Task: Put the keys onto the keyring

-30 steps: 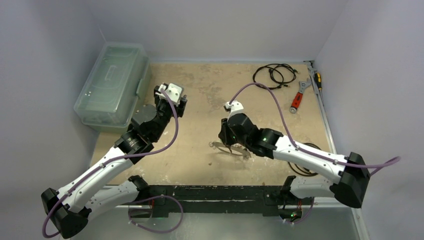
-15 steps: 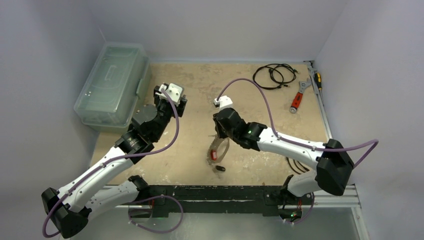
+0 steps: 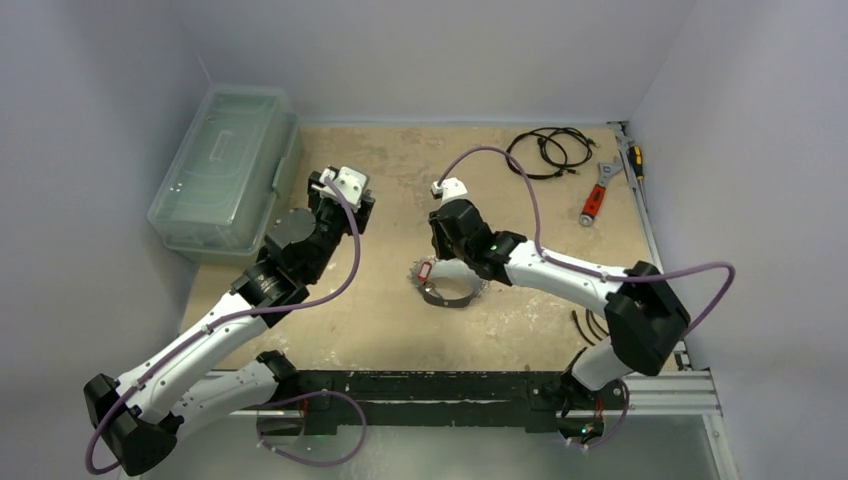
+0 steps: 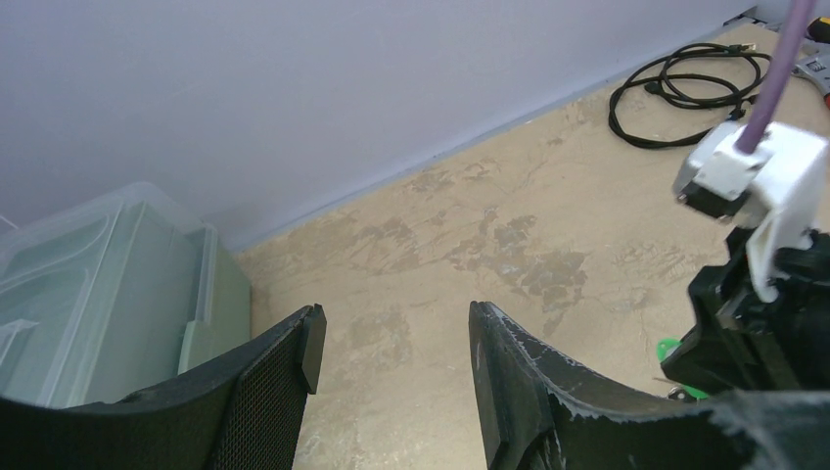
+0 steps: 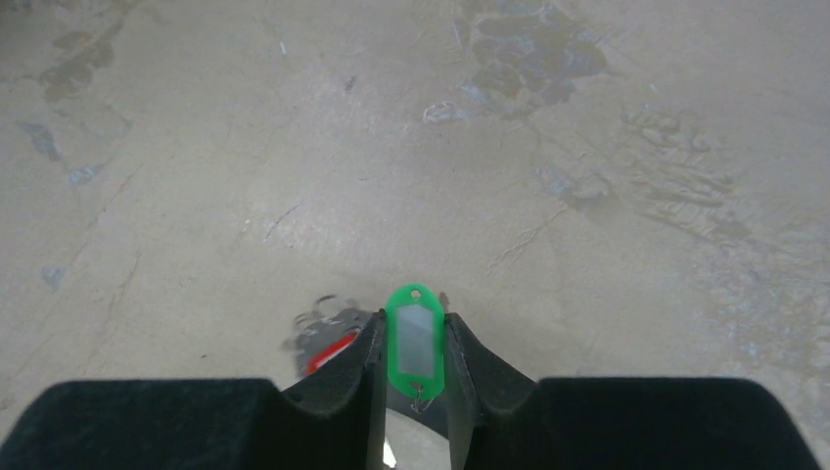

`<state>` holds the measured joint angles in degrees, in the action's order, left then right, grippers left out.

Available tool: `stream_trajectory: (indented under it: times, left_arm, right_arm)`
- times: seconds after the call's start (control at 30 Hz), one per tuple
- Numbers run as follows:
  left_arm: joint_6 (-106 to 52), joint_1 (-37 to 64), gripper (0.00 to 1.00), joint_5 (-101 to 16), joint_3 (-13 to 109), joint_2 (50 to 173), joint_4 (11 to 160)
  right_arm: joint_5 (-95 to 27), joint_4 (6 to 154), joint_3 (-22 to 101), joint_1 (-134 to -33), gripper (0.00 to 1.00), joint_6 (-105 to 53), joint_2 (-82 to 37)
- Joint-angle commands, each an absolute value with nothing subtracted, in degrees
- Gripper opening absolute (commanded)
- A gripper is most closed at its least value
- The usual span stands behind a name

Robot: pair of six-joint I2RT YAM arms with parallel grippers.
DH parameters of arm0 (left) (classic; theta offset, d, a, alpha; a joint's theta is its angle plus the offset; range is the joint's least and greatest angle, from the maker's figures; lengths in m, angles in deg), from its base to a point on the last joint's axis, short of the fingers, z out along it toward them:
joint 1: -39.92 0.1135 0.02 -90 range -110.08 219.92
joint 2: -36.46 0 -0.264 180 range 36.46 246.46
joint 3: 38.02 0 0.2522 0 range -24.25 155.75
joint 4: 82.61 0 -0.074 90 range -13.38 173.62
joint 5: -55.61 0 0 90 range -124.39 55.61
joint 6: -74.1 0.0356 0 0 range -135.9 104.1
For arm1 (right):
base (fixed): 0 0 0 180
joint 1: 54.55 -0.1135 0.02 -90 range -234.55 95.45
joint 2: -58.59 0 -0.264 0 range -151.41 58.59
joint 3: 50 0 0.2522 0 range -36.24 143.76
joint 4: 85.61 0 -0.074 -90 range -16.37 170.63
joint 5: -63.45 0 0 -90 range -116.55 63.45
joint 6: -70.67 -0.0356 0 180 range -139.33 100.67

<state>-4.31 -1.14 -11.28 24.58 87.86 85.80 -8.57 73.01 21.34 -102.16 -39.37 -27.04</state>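
In the middle of the counter point(image 3: 400, 170) lies the keyring point(image 3: 448, 301). Your left tool point(image 4: 394, 328) is open and holds nothing. Your right tool point(image 5: 415, 328) pinches the green key point(image 5: 415, 348) by its tag; pull hard and it could slip out.

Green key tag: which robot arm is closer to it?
Right. The right gripper has its jaws shut on the green key tag; the left gripper is open, off to the side, apart.

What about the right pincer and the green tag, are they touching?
Touching. The right wrist view shows the green tag squeezed between both fingers of the right pincer, with no gap on either side.
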Motion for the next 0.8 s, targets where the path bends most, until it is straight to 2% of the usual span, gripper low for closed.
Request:
stream_trajectory:
  times: [0.0, 0.5, 0.77]
  left_arm:
    - [-3.7, -1.3, 0.57, -10.3, 24.3, 87.6, 88.0]
    - [-3.6, -1.3, 0.57, -10.4, 24.2, 87.0, 87.9]
    - [-3.6, -1.3, 0.57, -10.4, 24.2, 86.9, 87.9]
  right_arm:
    - [-10.1, 78.5, 24.2, -101.2, 0.00, -39.2, -31.3]
    - [-7.3, 78.7, 34.0, -97.0, 0.00, -38.9, -45.6]
    - [-10.6, 78.6, 39.5, -94.6, 0.00, -38.2, -52.4]
